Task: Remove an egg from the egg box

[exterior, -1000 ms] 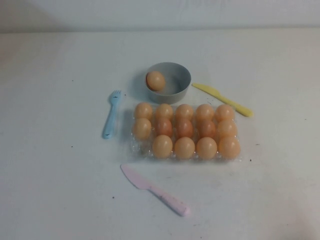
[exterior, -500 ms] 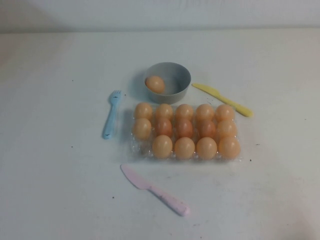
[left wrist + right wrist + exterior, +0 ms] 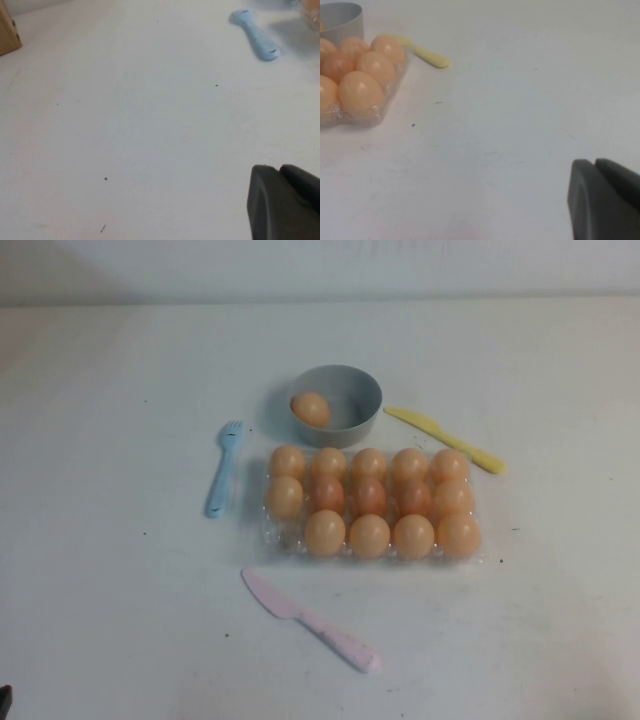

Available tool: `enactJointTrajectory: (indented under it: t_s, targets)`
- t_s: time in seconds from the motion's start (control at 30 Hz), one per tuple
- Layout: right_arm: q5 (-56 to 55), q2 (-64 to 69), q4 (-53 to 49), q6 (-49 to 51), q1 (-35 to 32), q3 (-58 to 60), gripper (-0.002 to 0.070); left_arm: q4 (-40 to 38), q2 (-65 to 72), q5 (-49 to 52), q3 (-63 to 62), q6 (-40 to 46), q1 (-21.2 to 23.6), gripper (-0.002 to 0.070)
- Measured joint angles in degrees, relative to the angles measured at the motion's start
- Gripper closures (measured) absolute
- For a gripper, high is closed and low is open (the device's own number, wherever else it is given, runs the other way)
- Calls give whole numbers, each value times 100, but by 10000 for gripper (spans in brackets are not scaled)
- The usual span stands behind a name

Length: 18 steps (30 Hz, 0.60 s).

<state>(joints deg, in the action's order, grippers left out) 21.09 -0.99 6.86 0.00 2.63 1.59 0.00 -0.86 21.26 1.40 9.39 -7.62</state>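
Observation:
The clear plastic egg box [image 3: 283, 540] lies mid-table with several light orange-tan eggs; its front-left cup is empty. One egg [image 3: 311, 409] lies inside the round grey bowl [image 3: 360, 375] just behind the box. The box's corner [image 3: 385, 117] and its eggs [image 3: 360, 91] also show in the right wrist view. My left gripper [image 3: 277, 169] is shut and empty, low over bare table, far left of the box. My right gripper [image 3: 594, 162] is shut and empty, over bare table to the right of the box.
A blue fork [image 3: 222, 468] lies left of the box, also in the left wrist view [image 3: 255, 32]. A yellow knife [image 3: 445, 438] lies at its back right, a pink knife [image 3: 310, 620] in front. A wooden block [image 3: 7, 32] stands at the far left.
The egg in the bowl has slid down from the bowl's left wall and come to rest. A dark tip of the left arm now shows at the bottom left corner.

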Motion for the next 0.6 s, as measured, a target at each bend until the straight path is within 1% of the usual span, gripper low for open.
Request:
enactJointTrajectory:
  t_s: [0.2,0.6]
  targets:
    - [0,0,0,0,0,0,696,-42,0,15,0,155,0,678]
    - [0,0,0,0,0,0,696,-64,0,15,0,169,10,678]
